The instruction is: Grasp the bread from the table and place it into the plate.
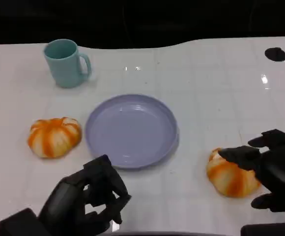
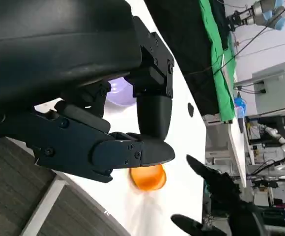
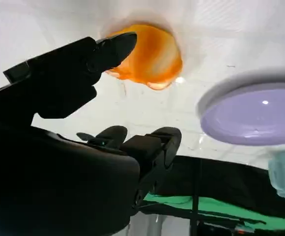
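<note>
While the white worktop spreads wide under everything, the lavender plate sits near its middle, shallow and low-rimmed, so nothing tall blocks a carry into it. A teal mug stands beyond the plate toward the far left, well out of the way. Two orange-striped bread rolls lie on the surface: one bread to the plate's right, and a second roll just beside its left rim. The right hand is spread open around the right-side bread, fingers reaching over its top and near side, holding nothing yet. The left hand hangs near the worktop's front edge with fingers curled in, empty. Bread like this is probably light and soft, easily dented, so a gentle wrap across its domed top looks best. The path to the plate lies open.
</note>
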Robot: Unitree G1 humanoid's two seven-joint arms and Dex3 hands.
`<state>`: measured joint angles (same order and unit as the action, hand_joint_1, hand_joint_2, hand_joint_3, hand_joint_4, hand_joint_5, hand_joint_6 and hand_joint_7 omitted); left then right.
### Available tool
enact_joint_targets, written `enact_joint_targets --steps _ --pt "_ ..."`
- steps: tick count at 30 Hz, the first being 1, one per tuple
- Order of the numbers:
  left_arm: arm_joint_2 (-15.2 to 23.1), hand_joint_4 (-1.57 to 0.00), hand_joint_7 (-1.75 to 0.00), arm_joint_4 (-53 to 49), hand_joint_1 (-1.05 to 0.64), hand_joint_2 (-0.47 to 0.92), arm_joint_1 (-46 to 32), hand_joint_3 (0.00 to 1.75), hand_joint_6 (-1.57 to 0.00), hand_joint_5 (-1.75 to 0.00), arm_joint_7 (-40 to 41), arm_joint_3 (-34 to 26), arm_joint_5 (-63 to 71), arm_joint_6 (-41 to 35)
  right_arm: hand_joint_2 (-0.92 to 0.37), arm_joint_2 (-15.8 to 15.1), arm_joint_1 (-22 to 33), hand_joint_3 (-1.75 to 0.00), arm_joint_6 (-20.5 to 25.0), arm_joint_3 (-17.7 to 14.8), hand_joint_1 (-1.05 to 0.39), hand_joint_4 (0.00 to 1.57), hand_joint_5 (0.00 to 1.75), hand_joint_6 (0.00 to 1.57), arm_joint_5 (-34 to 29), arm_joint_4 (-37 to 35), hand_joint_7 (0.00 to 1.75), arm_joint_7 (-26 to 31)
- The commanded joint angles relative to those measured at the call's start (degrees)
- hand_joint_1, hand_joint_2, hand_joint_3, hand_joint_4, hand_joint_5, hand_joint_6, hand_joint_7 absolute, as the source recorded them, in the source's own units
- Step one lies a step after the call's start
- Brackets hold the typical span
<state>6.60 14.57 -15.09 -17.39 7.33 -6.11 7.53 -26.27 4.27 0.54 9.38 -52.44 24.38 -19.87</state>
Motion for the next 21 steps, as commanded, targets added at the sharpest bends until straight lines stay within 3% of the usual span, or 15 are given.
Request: enact_joint_targets --steps 1,13,21 --pt "0.3 -0.69 -1.7 1.0 -0.57 0.92 -0.7 0.43 -0.5 -1.75 0.7 -0.1 0.7 -0.2 -0.74 0.8 -2.9 -0.01 0.9 2.2 -0.39 0.15 0.52 0.45 -1.4 -5.5 0.02 1.4" --pt "0.2 -0.69 -1.71 1.4 -0.57 0.92 -0.9 0.43 -0.49 -1.75 0.8 -0.1 1.2 -0.2 -0.83 3.2 -10.4 -0.02 2.4 7.4 -0.47 0.19 0.37 0.43 -2.3 -19.3 0.0 6.3" --pt "0.1 -0.68 -1.7 1.8 -0.57 0.92 -1.2 0.43 -0.49 -1.75 0.8 -0.1 1.0 -0.6 -0.87 5.3 -14.6 -0.02 6.4 10.4 -0.51 0.2 0.33 0.39 -2.3 -25.9 0.0 6.4"
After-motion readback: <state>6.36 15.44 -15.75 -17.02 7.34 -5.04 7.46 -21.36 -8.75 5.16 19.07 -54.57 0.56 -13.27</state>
